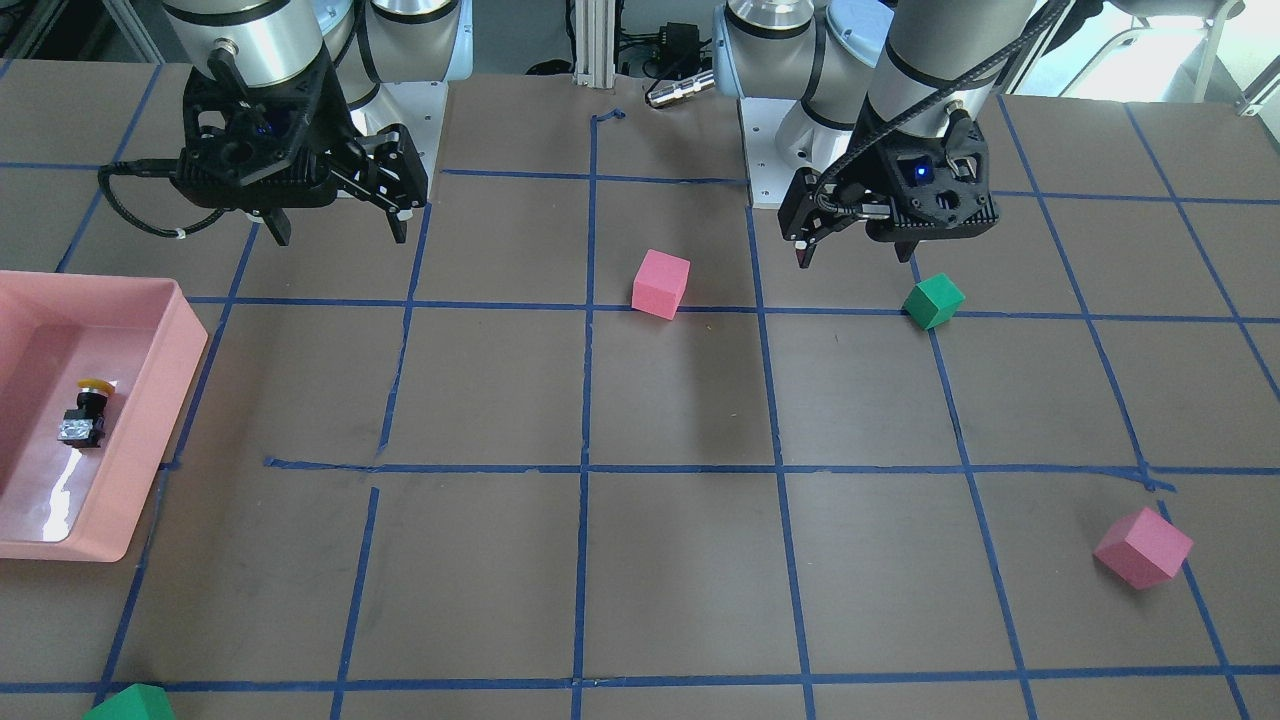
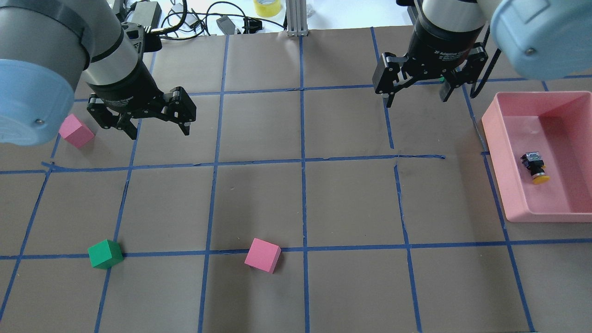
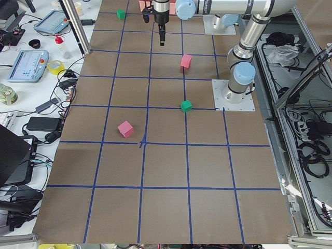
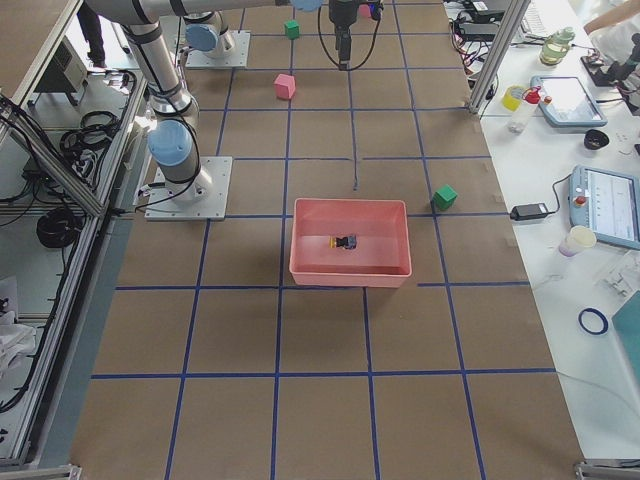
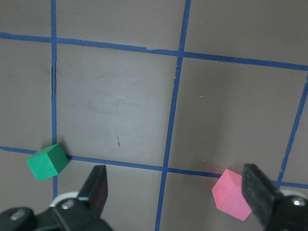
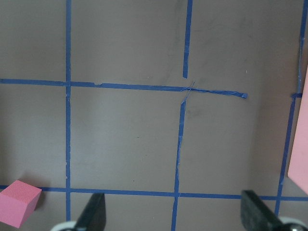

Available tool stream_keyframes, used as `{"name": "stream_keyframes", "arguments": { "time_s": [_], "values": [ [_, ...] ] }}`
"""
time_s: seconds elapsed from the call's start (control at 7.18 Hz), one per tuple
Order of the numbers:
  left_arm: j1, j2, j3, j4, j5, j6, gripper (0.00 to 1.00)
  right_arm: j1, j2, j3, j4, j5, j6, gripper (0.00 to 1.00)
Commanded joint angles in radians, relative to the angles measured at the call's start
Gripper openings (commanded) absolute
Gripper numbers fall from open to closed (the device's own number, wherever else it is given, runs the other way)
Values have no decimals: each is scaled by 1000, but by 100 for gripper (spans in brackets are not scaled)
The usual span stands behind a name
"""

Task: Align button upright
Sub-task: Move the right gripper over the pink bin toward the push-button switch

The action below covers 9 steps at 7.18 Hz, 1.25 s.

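The button (image 1: pixel 85 415) lies on its side on the floor of a pink tray (image 1: pixel 190 345), with its yellow cap toward the robot and its silvery base away. It also shows in the overhead view (image 2: pixel 534 166) and, small, in the exterior right view (image 4: pixel 345 242). My right gripper (image 2: pixel 416 99) is open and empty, held above the table to the left of the tray (image 2: pixel 492 134) and nearer the robot. In the front view it (image 1: pixel 340 235) hangs behind the tray. My left gripper (image 2: pixel 159 130) is open and empty, far from the button.
A pink cube (image 2: pixel 76 132) and a green cube lie by the left gripper, a second pink cube (image 2: pixel 262 255) further from the robot. Another green cube (image 1: pixel 130 705) sits at the table's far edge past the tray. Blue tape grids the brown table.
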Motion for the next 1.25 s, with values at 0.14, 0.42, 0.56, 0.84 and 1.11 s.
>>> {"name": "stream_keyframes", "arguments": {
  "time_s": [0.14, 0.42, 0.56, 0.84, 1.11],
  "values": [
    [10, 4, 1, -13, -2, 4, 100, -22, 3, -1, 1, 4, -4, 100],
    [13, 4, 1, -19, -5, 6, 100, -122, 28, -9, -6, 4, -22, 100],
    [15, 4, -1, -19, 1, 6, 100, -206, 44, 0, -27, 2, -131, 100],
    [13, 4, -7, -18, 14, 4, 100, -407, 128, 9, -106, 4, -343, 100],
    [13, 2, -7, -19, 16, 4, 100, -536, 202, 74, -284, 1, -425, 100]
  ]
}}
